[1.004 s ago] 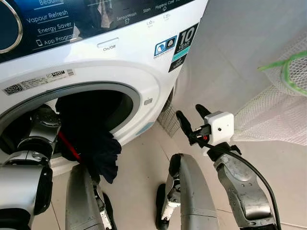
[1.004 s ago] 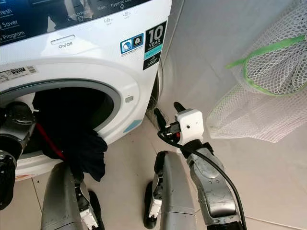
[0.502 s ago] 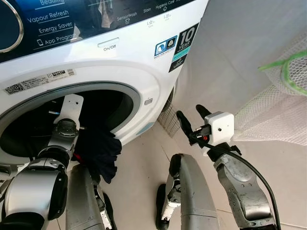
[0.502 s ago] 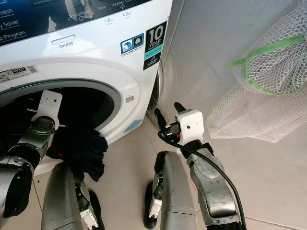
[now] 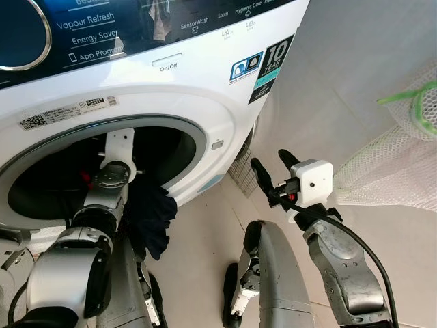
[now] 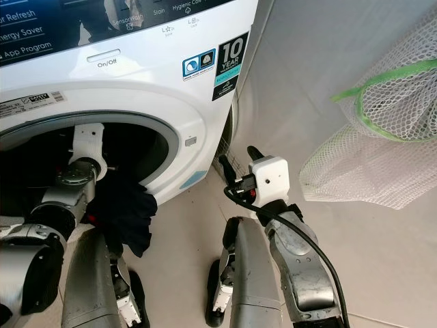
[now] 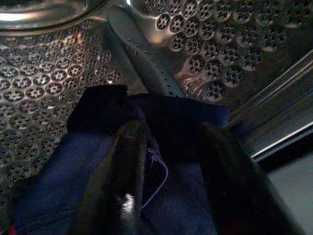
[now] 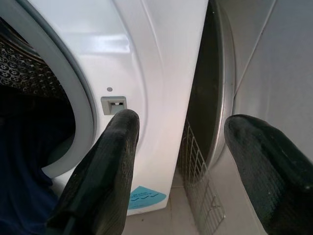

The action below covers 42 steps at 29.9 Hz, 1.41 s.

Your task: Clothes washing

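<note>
Left wrist view puts the left hand (image 7: 168, 171) inside the washer drum (image 7: 44, 103), fingers apart over dark clothes (image 7: 63, 196). Part of them hangs over the door rim, so loading looks unfinished. Right hand (image 5: 272, 166) waits beside the washer (image 5: 198, 89), fingers apart.

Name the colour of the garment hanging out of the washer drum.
Dark navy blue garment, clearest in the left eye view.

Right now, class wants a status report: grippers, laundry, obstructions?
Left gripper open inside drum, over dark garment draped across door rim. Right gripper open, idle beside washer. No obstruction seen.
</note>
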### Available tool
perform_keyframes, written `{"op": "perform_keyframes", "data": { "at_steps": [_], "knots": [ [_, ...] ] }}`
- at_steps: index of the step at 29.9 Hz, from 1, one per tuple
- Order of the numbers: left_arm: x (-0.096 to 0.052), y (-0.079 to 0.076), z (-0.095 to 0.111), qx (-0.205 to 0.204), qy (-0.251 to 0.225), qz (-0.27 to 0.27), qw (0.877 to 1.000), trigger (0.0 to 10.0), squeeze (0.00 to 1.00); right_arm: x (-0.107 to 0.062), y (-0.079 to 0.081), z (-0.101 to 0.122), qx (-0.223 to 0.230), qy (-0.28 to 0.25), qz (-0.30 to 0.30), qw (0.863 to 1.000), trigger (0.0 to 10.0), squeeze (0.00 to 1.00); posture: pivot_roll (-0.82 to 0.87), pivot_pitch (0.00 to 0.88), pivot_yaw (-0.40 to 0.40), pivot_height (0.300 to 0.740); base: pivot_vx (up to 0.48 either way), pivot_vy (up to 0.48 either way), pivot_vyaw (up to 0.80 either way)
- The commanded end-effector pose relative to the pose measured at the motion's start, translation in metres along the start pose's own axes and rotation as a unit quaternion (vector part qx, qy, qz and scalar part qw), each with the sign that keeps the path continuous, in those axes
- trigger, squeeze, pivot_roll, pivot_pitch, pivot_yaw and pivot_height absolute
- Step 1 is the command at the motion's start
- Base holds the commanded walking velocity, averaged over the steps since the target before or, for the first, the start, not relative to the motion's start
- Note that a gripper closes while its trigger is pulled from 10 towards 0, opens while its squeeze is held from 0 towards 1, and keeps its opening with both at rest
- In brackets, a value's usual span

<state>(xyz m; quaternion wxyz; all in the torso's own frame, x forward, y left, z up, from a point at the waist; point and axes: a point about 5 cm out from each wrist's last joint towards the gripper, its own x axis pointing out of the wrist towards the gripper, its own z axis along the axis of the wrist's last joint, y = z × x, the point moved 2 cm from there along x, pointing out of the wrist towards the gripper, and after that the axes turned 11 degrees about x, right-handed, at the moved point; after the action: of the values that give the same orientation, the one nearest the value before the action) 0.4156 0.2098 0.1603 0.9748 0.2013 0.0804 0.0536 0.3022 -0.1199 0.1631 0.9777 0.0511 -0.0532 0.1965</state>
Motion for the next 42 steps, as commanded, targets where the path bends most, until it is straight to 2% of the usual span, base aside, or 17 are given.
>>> {"op": "perform_keyframes", "data": {
  "at_steps": [1, 4, 11, 13, 18, 20, 25, 26, 29, 42],
  "knots": [
    [-0.002, -0.006, -0.008, -0.009, 0.020, -0.017, 1.000, 10.0, 1.00, -0.005, -0.003, -0.007, 0.002, 0.010, -0.008, 1.000, 10.0, 0.00, 0.00, 0.362, -0.148, 0.511, 0.000, 0.000, 0.00],
    [-0.006, -0.009, -0.009, -0.036, 0.045, -0.022, 0.998, 10.0, 1.00, -0.005, -0.003, -0.007, 0.002, 0.010, -0.009, 1.000, 10.0, 0.00, 0.00, 0.358, -0.142, 0.511, 0.000, 0.000, 0.00],
    [-0.015, -0.016, -0.008, -0.037, 0.043, -0.030, 0.998, 10.0, 1.00, -0.004, -0.002, -0.008, 0.005, 0.009, -0.009, 1.000, 10.0, 0.00, 0.01, 0.360, -0.136, 0.511, 0.000, 0.000, 0.00],
    [-0.019, -0.018, -0.008, -0.056, 0.051, -0.039, 0.996, 10.0, 1.00, -0.004, -0.001, -0.009, 0.006, 0.009, -0.009, 1.000, 10.0, 0.00, 0.01, 0.362, -0.132, 0.511, 0.000, 0.000, 0.00],
    [-0.024, -0.022, -0.005, -0.068, 0.062, -0.046, 0.995, 10.0, 1.00, -0.004, -0.001, -0.010, 0.007, 0.009, -0.011, 1.000, 10.0, 0.00, 0.02, 0.364, -0.129, 0.511, 0.000, 0.000, 0.00],
    [-0.034, -0.030, -0.002, -0.070, 0.074, -0.056, 0.993, 10.0, 1.00, -0.005, -0.001, -0.010, 0.007, 0.010, -0.012, 1.000, 10.0, 0.00, 0.02, 0.366, -0.127, 0.511, 0.000, 0.000, 0.00],
    [-0.042, -0.045, -0.006, -0.096, 0.091, -0.073, 0.988, 10.0, 1.00, -0.004, 0.000, -0.011, 0.009, 0.010, -0.011, 1.000, 10.0, 0.00, 0.04, 0.367, -0.122, 0.511, 0.000, 0.000, 0.00],
    [-0.045, -0.053, -0.014, -0.105, 0.107, -0.076, 0.986, 10.0, 0.00, -0.003, 0.001, -0.012, 0.010, 0.010, -0.010, 1.000, 10.0, 0.00, 0.03, 0.369, -0.122, 0.511, 0.000, 0.000, 0.00],
    [-0.048, -0.058, -0.021, -0.104, 0.120, -0.078, 0.984, 10.0, 0.00, -0.003, 0.001, -0.012, 0.011, 0.010, -0.011, 1.000, 10.0, 0.00, 0.03, 0.371, -0.120, 0.511, 0.000, 0.000, 0.00],
    [-0.063, -0.056, -0.040, -0.093, 0.176, -0.055, 0.978, 10.0, 0.00, -0.007, -0.001, -0.013, 0.010, 0.010, -0.015, 1.000, 10.0, 0.00, 0.03, 0.378, -0.114, 0.511, 0.000, 0.000, 0.00]
  ]
}}
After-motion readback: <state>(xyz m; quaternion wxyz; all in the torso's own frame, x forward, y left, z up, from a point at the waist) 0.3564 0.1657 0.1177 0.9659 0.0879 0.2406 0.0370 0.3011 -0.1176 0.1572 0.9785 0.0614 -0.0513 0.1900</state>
